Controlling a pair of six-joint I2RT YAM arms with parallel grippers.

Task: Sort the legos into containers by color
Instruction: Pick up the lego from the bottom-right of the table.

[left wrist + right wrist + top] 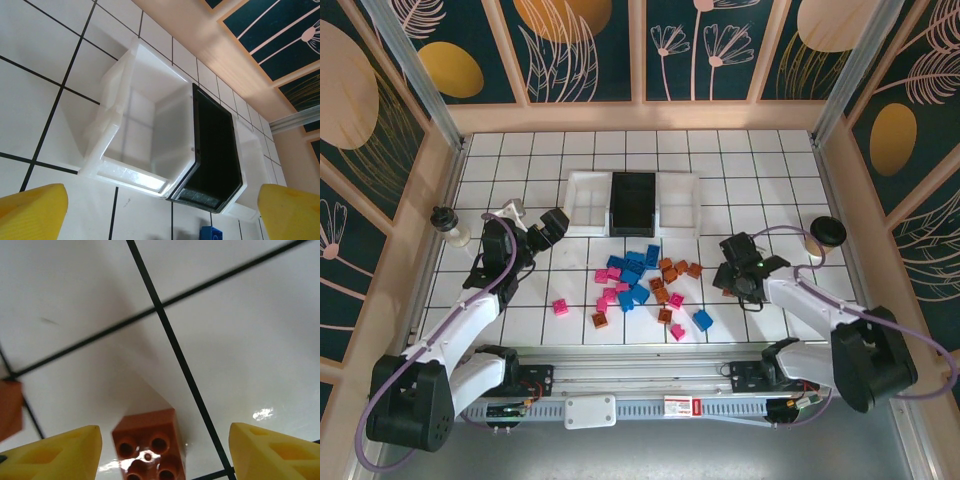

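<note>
The tiled worktop (520, 160) carries everything, and by the look of it the sorting has barely begun. At the back, three trays stand side by side and touching: the left white tray (586, 206), the black tray (632, 200) between the two white ones, and the right white tray (680, 208). From above all three look empty, and the left wrist view shows a bare floor in the left white tray and nothing I can make out in the black one.

The legos (638, 283) lie loose on the worktop in front of the trays, pink, blue and orange-brown mixed together in one loose cluster. A few sit apart from it: a pink brick (560, 308) to the left and a blue brick (703, 320) to the right. So every brick is left to move.

The left jaws hover near the front left corner of the left white tray, spread wide and holding nothing. The right jaws are down at the right edge of the cluster, partly open, with one orange-brown brick (149, 442) lying studs up between them. There is a gap on each side, so it is not gripped yet. This is probably the first pick, and a tray for each colour has yet to be chosen.
</note>
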